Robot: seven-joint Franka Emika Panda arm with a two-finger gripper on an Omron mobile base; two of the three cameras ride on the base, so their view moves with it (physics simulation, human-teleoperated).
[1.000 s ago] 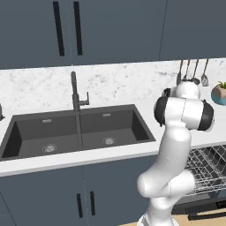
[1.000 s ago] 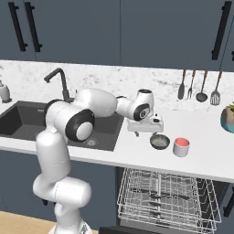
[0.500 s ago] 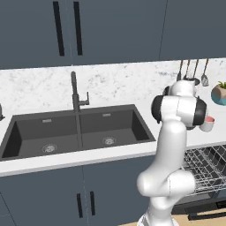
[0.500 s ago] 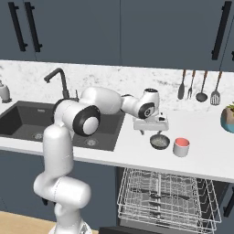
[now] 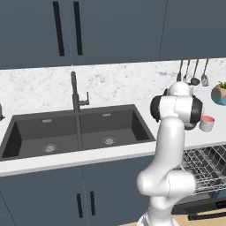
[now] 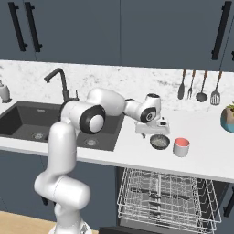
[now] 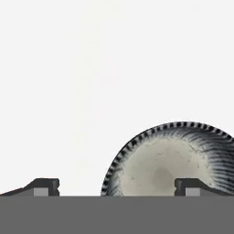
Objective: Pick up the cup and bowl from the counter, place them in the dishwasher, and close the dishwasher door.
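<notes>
1. The bowl [image 6: 159, 141] — dark-rimmed, pale and speckled inside — sits on the white marble-look counter [image 6: 205, 155] to the right of the sink [image 6: 27, 125], directly above the open dishwasher; that puts it a short drop from the rack it is meant for.

2. The cup [image 6: 181, 147], light grey with a red-pink rim, stands upright just beside the bowl on its right, apart from it and untouched; in the left base view the cup [image 5: 206, 123] peeks out past the arm's elbow.

3. The tool [image 6: 153, 131] hangs just over the bowl's left edge with its fingers spread wide and nothing between them. In the hand view the right fingertip [image 7: 192, 186] lies over the bowl [image 7: 169, 160] while the left one sits over bare counter — the jaws appear to straddle the near rim, which suggests a pinch on the bowl's wall rather than a grasp around the whole dish.

4. The dishwasher's silver wire rack [image 6: 167, 196] is pulled out under the counter edge, ready to take both pieces; the dishwasher door itself lies low at the frame's edge and is hard to make out. Judging by this, the loading has not begun.

5. Further out: a black tap [image 6: 59, 82] over the sink, utensils [image 6: 199, 87] hanging on the backsplash, a teal plant pot [image 6: 227, 119] at the far right, blue-grey cabinets [image 6: 114, 27] above.

6. No brand, label or legible writing shows on any item.
</notes>
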